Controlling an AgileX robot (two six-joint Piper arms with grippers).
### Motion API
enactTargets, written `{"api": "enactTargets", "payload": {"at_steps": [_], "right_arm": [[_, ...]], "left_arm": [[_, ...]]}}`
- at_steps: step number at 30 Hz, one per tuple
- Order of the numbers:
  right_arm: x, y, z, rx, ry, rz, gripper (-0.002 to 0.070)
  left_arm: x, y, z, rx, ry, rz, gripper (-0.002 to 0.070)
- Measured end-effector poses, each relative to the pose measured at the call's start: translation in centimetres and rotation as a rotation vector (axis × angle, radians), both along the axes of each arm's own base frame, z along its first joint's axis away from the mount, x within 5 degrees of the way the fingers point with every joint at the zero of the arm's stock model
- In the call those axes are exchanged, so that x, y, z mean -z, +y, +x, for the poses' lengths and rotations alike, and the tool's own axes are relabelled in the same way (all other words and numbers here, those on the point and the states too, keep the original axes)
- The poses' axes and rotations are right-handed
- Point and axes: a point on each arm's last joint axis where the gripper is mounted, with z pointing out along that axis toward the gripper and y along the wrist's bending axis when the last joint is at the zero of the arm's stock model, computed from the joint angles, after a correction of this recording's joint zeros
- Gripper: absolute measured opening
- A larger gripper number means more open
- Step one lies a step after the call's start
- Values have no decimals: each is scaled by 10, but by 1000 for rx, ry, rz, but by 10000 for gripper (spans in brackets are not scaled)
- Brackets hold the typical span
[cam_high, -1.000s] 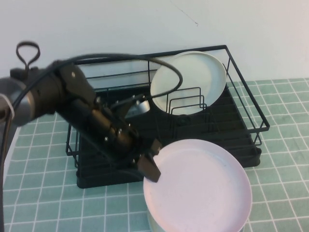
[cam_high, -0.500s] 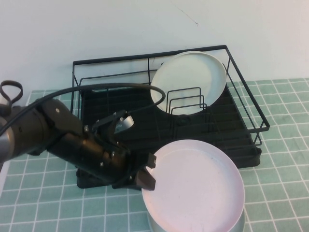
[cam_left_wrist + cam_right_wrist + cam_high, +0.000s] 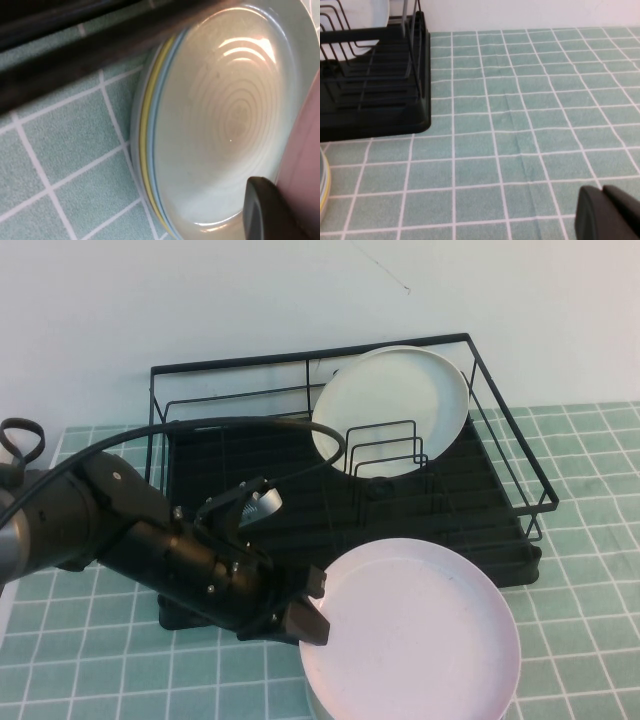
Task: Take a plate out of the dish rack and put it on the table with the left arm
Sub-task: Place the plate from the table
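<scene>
My left gripper (image 3: 312,602) is shut on the left rim of the pale pink plate (image 3: 412,628) and holds it nearly flat in front of the black dish rack (image 3: 505,465), over the green tiled table (image 3: 90,680). In the left wrist view one dark finger (image 3: 265,212) lies against the pink plate (image 3: 306,150), which hangs just above a stack of plates (image 3: 225,115) on the table. A cream-white plate (image 3: 395,410) stands upright in the rack's dividers. My right gripper (image 3: 602,212) is shut and empty, low over bare tiles to the right of the rack (image 3: 370,100).
The stack of plates under the pink plate shows yellow and blue rims (image 3: 150,125); its edge peeks out in the high view (image 3: 318,708) and in the right wrist view (image 3: 322,185). A white wall (image 3: 300,300) backs the rack. Open tiles (image 3: 530,100) lie right of the rack.
My left arm has dipped slightly. The pink plate has stayed in front of the rack, settling slightly lower and to the right over the stack.
</scene>
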Motion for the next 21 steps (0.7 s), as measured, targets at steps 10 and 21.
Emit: {"api": "enactTargets", "payload": {"at_steps": [10, 21], "right_arm": [[0, 0, 0, 0, 0, 0, -2], [0, 0, 0, 0, 0, 0, -2]], "left_arm": [[3, -1, 0, 13, 12, -2, 36], [13, 0, 0, 25, 27, 15, 36]]}}
